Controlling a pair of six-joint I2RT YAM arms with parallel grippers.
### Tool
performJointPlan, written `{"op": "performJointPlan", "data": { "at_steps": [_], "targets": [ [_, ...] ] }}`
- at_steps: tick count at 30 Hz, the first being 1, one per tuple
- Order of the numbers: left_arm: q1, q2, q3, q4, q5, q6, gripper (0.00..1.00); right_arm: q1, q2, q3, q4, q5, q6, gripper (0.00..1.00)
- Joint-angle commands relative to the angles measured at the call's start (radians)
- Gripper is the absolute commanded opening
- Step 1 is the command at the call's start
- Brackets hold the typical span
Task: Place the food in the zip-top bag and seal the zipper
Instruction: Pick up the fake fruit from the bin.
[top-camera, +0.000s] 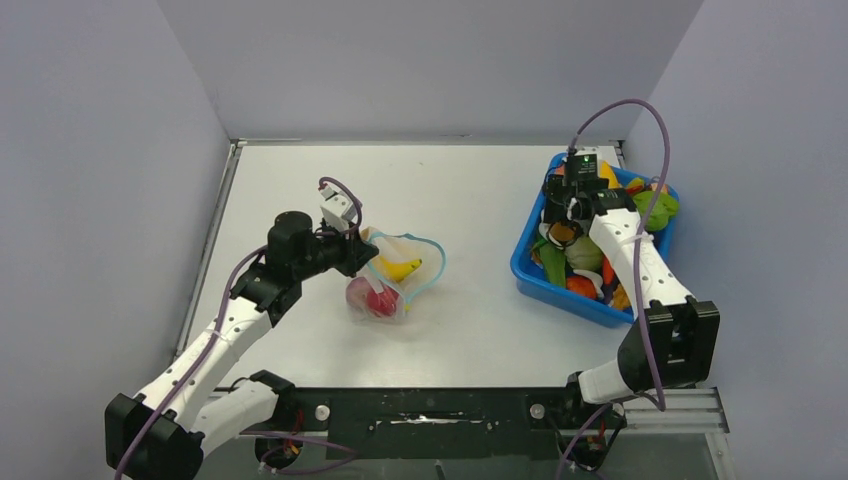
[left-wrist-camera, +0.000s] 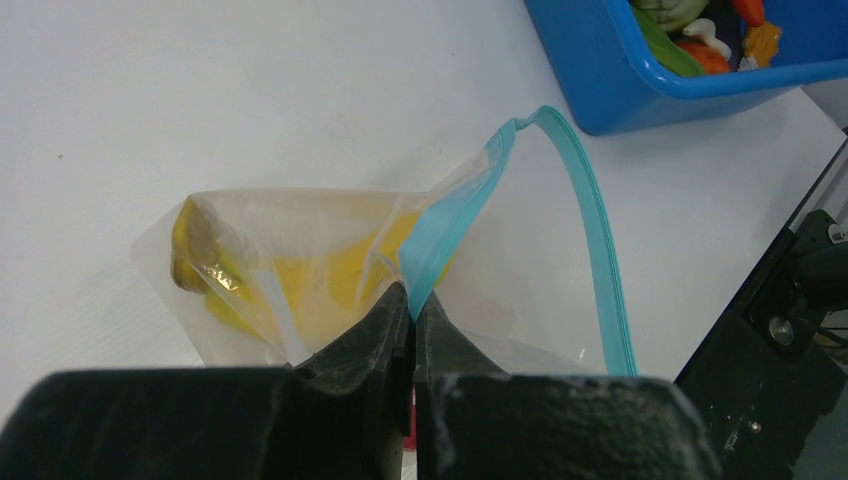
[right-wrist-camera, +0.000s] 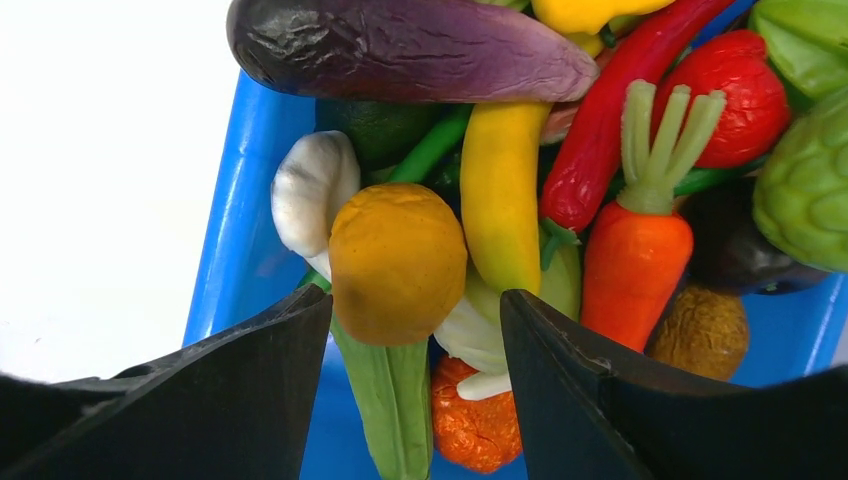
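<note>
The zip-top bag (top-camera: 393, 280) lies mid-table with its mouth open; a yellow banana (top-camera: 400, 268) and a red round fruit (top-camera: 379, 299) are inside. Its teal zipper (top-camera: 431, 262) curves in a loop. My left gripper (top-camera: 360, 257) is shut on the zipper strip (left-wrist-camera: 440, 240) at the bag's left corner (left-wrist-camera: 412, 312); the banana (left-wrist-camera: 300, 285) shows through the plastic. My right gripper (top-camera: 563, 215) hangs open over the blue bin, empty. Its fingers (right-wrist-camera: 260, 390) straddle an orange round fruit (right-wrist-camera: 397, 262) without touching it, beside a yellow piece (right-wrist-camera: 500, 190) and a purple eggplant (right-wrist-camera: 410, 45).
The blue bin (top-camera: 528, 268) at the right holds several more toy foods: a carrot (right-wrist-camera: 635, 265), a red chili (right-wrist-camera: 605, 120), garlic (right-wrist-camera: 312, 190), a green pod (right-wrist-camera: 392, 400). It also shows in the left wrist view (left-wrist-camera: 620, 85). Grey walls enclose the table.
</note>
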Motion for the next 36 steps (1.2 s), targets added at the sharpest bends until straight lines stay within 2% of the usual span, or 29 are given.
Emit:
{"op": "performJointPlan", "data": {
  "at_steps": [1, 8, 18, 29, 36],
  "targets": [
    [-0.004, -0.022, 0.004, 0.055, 0.021, 0.002, 0.00, -0.018, 0.029, 0.032, 0.056, -0.058, -0.041, 0.65],
    [-0.004, -0.026, 0.002, 0.053, 0.013, 0.006, 0.00, -0.031, 0.069, 0.023, 0.067, -0.079, -0.051, 0.65],
    [-0.004, -0.031, -0.002, 0.056, 0.008, 0.007, 0.00, -0.031, 0.043, -0.013, 0.058, -0.044, -0.056, 0.45],
    [-0.004, -0.036, -0.003, 0.055, 0.000, 0.009, 0.00, -0.010, -0.005, -0.004, 0.016, -0.005, -0.053, 0.40],
    [-0.002, -0.035, -0.003, 0.058, -0.007, 0.008, 0.00, 0.050, -0.063, 0.030, -0.042, 0.061, -0.031, 0.37]
  ]
}}
